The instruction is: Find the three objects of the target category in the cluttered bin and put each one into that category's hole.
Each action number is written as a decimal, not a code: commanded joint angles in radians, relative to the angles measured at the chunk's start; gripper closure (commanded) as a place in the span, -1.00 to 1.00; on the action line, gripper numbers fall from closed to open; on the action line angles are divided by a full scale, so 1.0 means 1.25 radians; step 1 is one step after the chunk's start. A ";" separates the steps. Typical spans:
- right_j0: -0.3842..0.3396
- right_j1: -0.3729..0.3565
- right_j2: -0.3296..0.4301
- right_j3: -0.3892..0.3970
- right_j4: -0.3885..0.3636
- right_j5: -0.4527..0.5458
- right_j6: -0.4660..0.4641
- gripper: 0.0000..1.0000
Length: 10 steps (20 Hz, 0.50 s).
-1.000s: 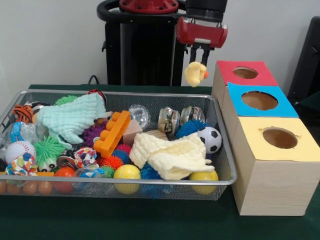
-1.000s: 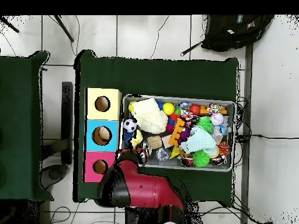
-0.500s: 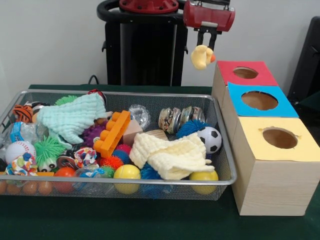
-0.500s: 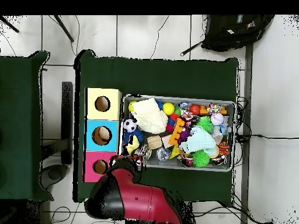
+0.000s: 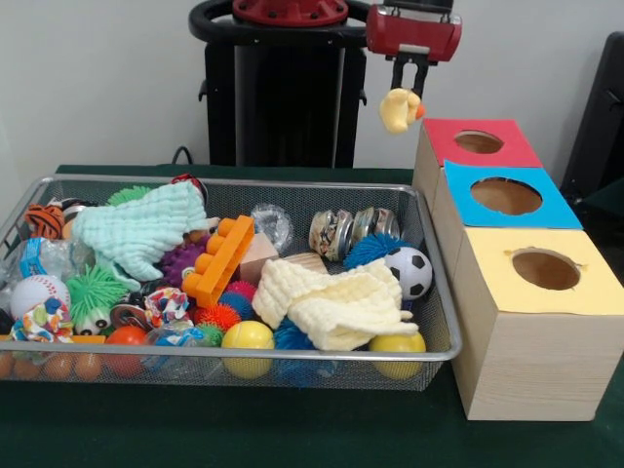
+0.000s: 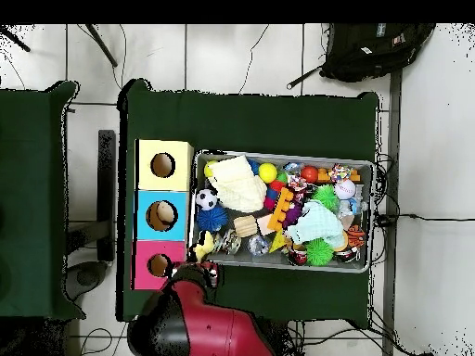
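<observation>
My gripper (image 5: 408, 88) hangs high, just left of the red-topped box (image 5: 478, 143), shut on a yellow rubber duck (image 5: 400, 109) with an orange beak. The duck dangles above the wire bin's far right corner, short of the red box's hole (image 5: 479, 141). In the overhead view the duck (image 6: 202, 246) shows at the bin's edge beside the red box (image 6: 158, 265), with the red arm (image 6: 204, 320) covering the gripper. The blue-topped box (image 5: 505, 195) and the yellow-topped box (image 5: 544, 270) stand in a row with it.
The wire bin (image 5: 292, 185) holds several toys: a pale yellow cloth (image 5: 336, 302), a mint cloth (image 5: 141, 229), an orange block (image 5: 219, 258), a small soccer ball (image 5: 412, 271), spiky balls and two metal jars (image 5: 349, 229). A black bag (image 6: 376, 48) lies on the floor.
The gripper has risen and moved right toward the red box, carrying the duck with it. The bin's contents have not moved.
</observation>
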 commanded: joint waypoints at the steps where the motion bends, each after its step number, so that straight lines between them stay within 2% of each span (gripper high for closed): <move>1: 0.008 0.056 0.085 0.046 0.080 -0.051 0.261 1.00; 6: 0.043 0.052 0.073 0.039 0.112 -0.031 0.271 1.00; 10: 0.039 0.060 0.084 0.048 0.113 -0.045 0.281 1.00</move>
